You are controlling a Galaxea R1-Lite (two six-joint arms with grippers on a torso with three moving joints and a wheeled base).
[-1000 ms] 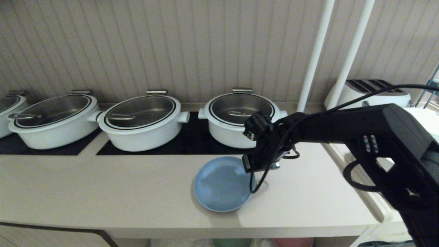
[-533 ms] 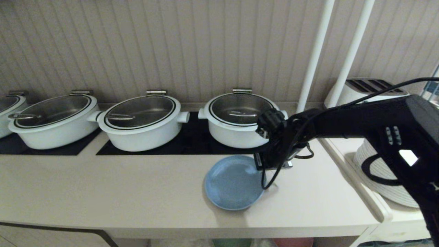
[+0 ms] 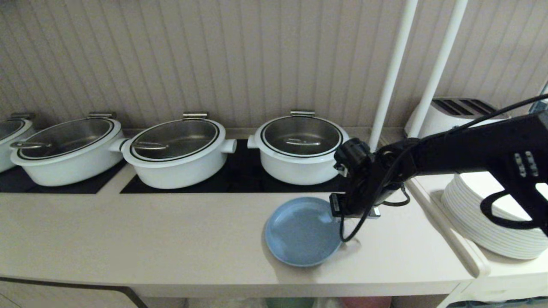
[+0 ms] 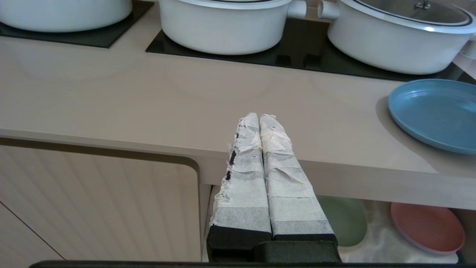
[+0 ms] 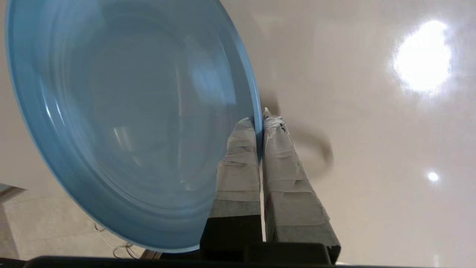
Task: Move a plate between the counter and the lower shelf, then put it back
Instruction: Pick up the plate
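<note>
The light-blue plate (image 3: pixel 302 231) hangs tilted just over the beige counter (image 3: pixel 128 239), near its front edge and right of the middle. My right gripper (image 3: pixel 338 209) reaches in from the right and is shut on the plate's (image 5: pixel 122 123) right rim, one taped finger inside the rim and one outside, as the right gripper (image 5: pixel 260 117) in its wrist view shows. My left gripper (image 4: pixel 259 116) is shut on nothing, parked low in front of the counter edge (image 4: pixel 334 167). The plate (image 4: pixel 435 111) lies off to its side. The lower shelf (image 4: pixel 375 238) opens under the counter.
Several white lidded pots (image 3: pixel 177 152) stand on black cooktop panels (image 3: pixel 239 177) at the back. A stack of white plates (image 3: pixel 488 214) sits on the side ledge at right, in front of a toaster (image 3: pixel 462 113). A green plate (image 4: pixel 344 219) and a pink plate (image 4: pixel 427 227) lie on the shelf.
My right arm has drawn back to the right, carrying the blue plate with it along the counter. The stack of white plates has come into view.
</note>
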